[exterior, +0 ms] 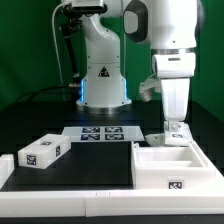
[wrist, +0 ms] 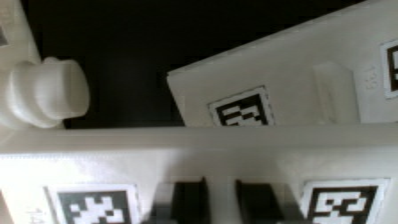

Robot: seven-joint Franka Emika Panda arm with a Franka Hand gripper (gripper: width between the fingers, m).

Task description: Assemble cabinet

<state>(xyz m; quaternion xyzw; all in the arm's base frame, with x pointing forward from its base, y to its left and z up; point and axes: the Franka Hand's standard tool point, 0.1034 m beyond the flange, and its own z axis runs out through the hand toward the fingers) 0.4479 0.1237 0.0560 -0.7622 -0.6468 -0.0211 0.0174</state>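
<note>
You have the cabinet (exterior: 157, 181) just off the marker board (exterior: 100, 133), toward the exterior view's right. Gripper (exterior: 175, 127) low over its board-side wall; spread or pinching, you can't tell

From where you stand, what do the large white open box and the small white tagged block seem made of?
Large white open box: probably rigid plastic, matte; uniform white, thick walls. Small white tagged block: seemingly the same matte plastic; its tag looks like printed paper.
</note>
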